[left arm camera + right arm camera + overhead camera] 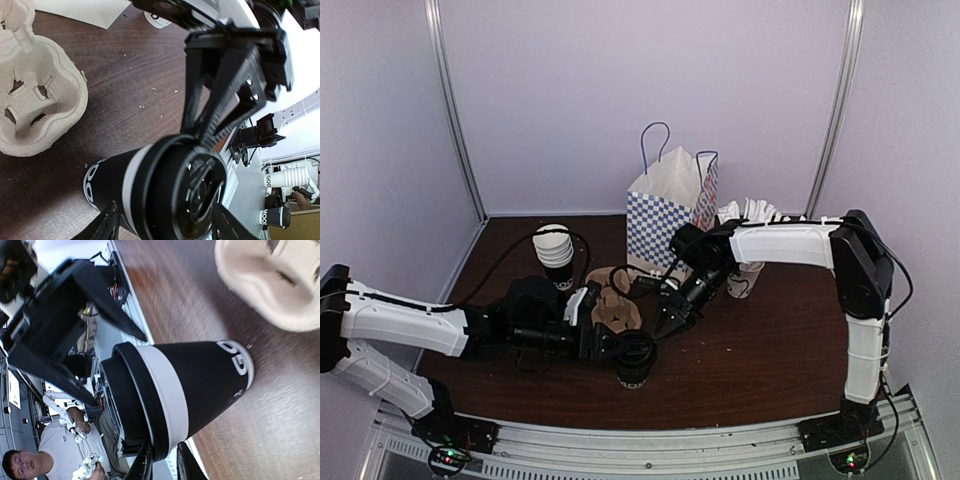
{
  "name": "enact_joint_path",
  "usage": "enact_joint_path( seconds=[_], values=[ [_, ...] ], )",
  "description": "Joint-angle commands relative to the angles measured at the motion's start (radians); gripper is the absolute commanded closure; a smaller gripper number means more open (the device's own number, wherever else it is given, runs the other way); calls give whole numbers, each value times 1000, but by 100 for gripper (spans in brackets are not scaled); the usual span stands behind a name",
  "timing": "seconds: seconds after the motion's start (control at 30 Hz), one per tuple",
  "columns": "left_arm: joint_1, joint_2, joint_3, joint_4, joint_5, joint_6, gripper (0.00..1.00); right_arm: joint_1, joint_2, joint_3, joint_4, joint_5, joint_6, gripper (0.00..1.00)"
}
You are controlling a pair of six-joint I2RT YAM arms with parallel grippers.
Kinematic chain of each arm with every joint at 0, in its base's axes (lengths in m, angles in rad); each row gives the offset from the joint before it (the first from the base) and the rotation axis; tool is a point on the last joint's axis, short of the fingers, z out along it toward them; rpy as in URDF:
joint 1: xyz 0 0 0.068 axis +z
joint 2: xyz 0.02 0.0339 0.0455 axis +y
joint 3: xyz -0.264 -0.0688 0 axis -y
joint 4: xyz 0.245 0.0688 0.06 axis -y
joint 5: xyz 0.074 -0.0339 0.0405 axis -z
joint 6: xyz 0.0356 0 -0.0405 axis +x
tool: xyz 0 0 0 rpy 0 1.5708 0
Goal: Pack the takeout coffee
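The takeout coffee, a small black cup with pale print and a black lid, stands on the brown table just in front of the pulp cup carrier. My left gripper reaches in from the left, and its fingers press on both sides of the cup below the lid. My right gripper comes down from the right. Its fingers are nearly closed on the lid's rim at the cup. The checkered bag stands open behind.
A stack of lidless black cups stands at the back left. A white cup with white sticks stands right of the bag. The carrier shows in the left wrist view and the right wrist view.
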Motion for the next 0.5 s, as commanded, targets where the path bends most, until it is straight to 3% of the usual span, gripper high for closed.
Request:
enact_joint_path(
  seconds=[0.0,0.2,0.47],
  values=[
    [-4,9,24,-27,-6,41,37,-4,61,42,-16,29,-6,82],
    [-2,21,-14,-62,-50,20,41,-4,69,37,17,-13,27,83],
    [27,6,-112,-5,-73,11,41,-4,101,-122,227,-96,173,88]
  ],
)
